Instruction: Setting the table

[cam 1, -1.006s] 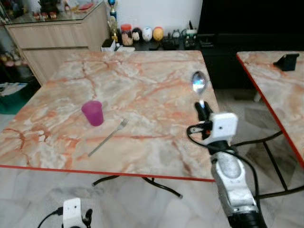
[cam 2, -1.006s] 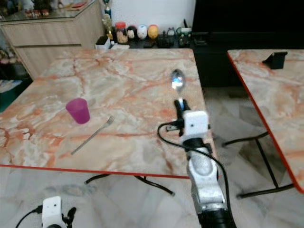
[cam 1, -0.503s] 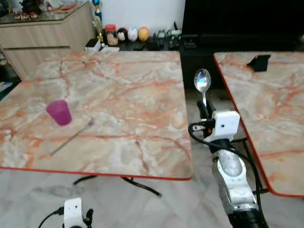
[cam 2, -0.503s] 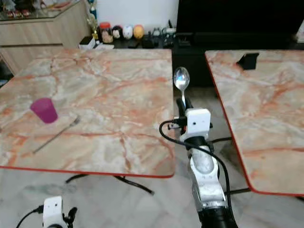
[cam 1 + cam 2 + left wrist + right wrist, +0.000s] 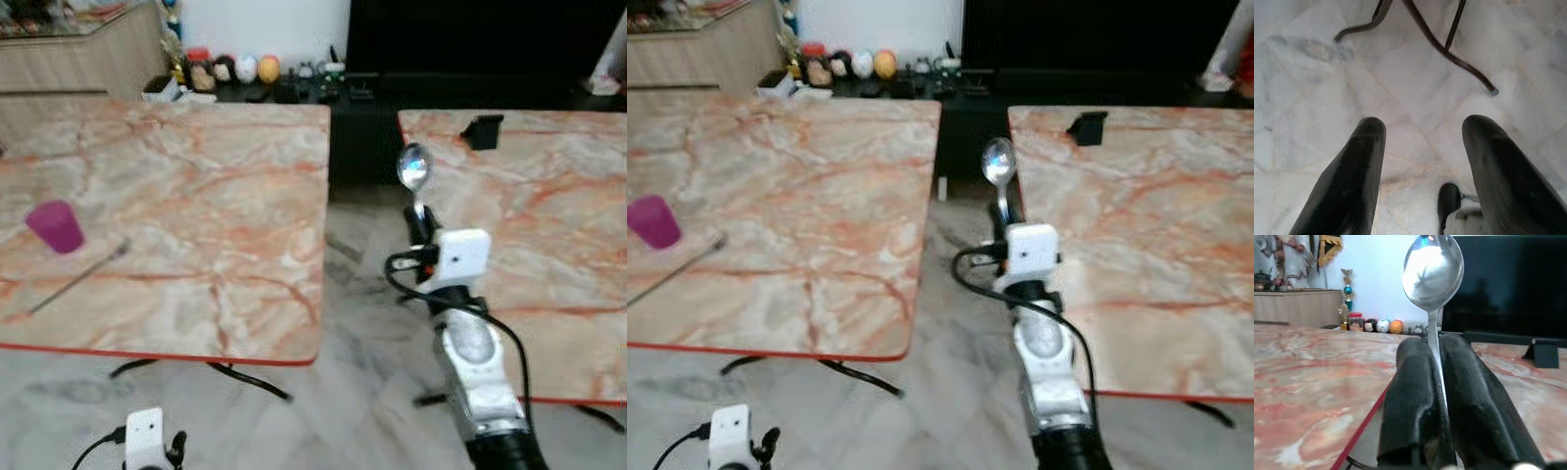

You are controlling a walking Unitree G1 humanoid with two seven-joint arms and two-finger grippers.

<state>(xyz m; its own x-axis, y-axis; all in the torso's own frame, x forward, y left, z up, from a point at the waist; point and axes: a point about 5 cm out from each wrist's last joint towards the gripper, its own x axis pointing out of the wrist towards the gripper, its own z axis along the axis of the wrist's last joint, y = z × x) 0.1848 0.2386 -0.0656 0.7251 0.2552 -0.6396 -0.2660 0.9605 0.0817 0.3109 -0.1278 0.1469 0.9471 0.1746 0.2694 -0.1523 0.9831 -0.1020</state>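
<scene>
Right pincer (image 5: 419, 217) at centre frame, fingers clamped tight on the handle of a spoon (image 5: 414, 171), bowl pointing up, held over the floor gap between two marble surfaces. Left surface (image 5: 196, 196) carrying a purple cup (image 5: 56, 226) at the far left edge and a fork (image 5: 78, 275) lying just beside it, apart from the cup. Right surface (image 5: 549, 225) with a small dark object (image 5: 481, 131) near its upper corner, possibly a phone stand. Left pincer (image 5: 1420, 171) low at the bottom left, fingers spread wide apart, holding nothing, above marble floor (image 5: 1312, 98).
</scene>
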